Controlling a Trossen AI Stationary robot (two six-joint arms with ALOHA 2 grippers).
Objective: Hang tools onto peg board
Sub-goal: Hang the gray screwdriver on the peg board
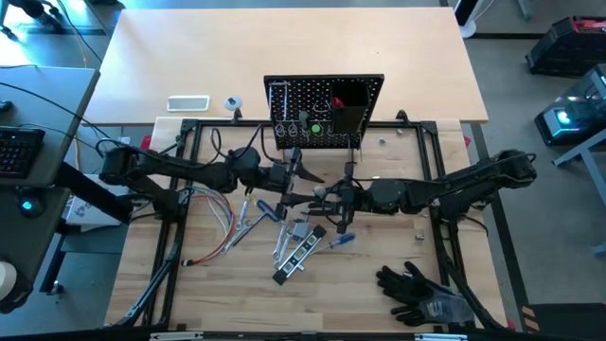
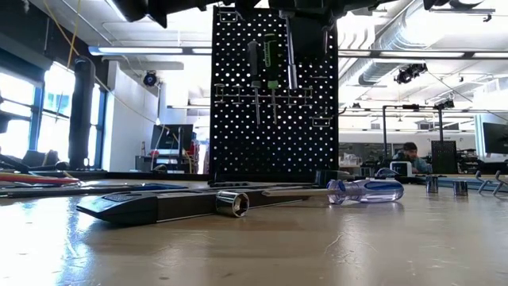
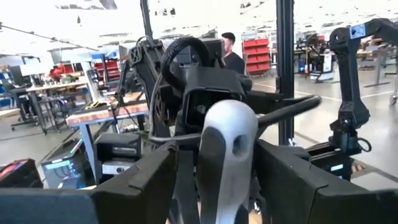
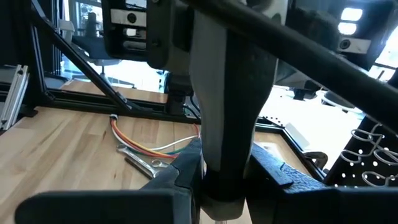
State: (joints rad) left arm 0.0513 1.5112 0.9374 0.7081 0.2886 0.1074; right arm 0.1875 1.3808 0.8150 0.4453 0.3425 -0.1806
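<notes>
A tool with a pale grey handle (image 4: 227,106) hangs in the air in front of the peg board (image 1: 327,109), between my two arms. My right gripper (image 4: 227,180) reaches in from the right and is shut on it. My left gripper (image 3: 217,180) comes from the left and is open. Its fingers stand on either side of the handle's rounded end (image 3: 227,143), which has a hole in it. On the peg board (image 2: 274,95) hang a green-handled driver (image 2: 271,56) and two other tools. More tools lie on the table below. My right gripper pinches the grey handle (image 4: 217,158) between its two fingers, coming in about level from the table's right side. The tool is lifted clear of the table. My left gripper's fingers (image 3: 143,180) flank the holed end; whether they touch it I cannot tell.
On the table lie a blue-handled driver (image 2: 365,191), a black-silver bar (image 1: 295,256) with a socket (image 2: 232,203), silver wrenches (image 1: 284,237) and a blue T-handle hex key. Coloured wires (image 1: 218,223) lie at the left, black gloves (image 1: 417,289) near the front right.
</notes>
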